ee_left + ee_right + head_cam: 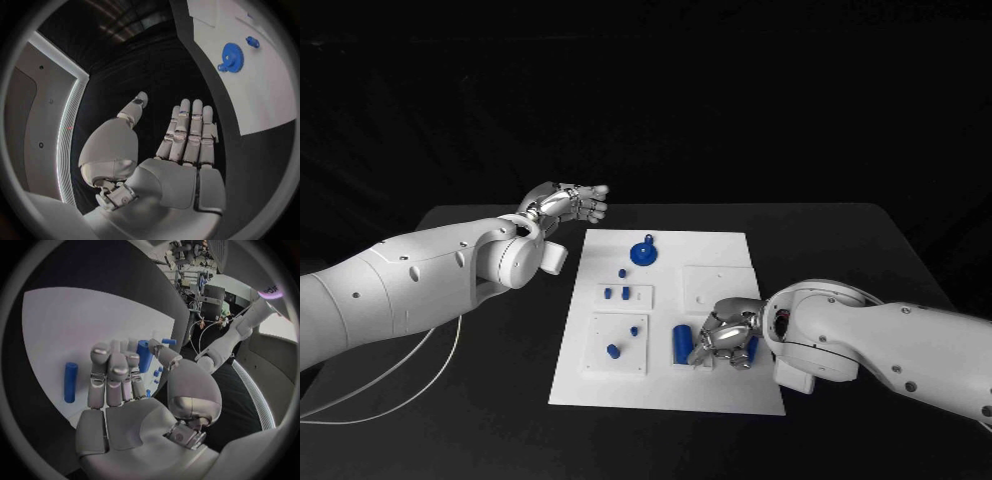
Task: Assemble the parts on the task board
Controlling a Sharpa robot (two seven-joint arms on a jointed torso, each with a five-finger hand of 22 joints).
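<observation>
black table (848, 250); one task board (718, 250); one gear (646, 253); left robot hand (571, 203) spread, empty; right robot hand (723, 340) grip unclear

The white board (718, 385) is lying flat mid-table, long side running away from the robot. A blue gear (646, 253) with a small handle is sitting near its far end, a tiny peg (623, 272) just nearer. 2 short pegs (616, 293) are standing in a left panel, 2 more (623, 341) in the panel below. A blue cylinder (682, 343) is lying near the right side.
</observation>
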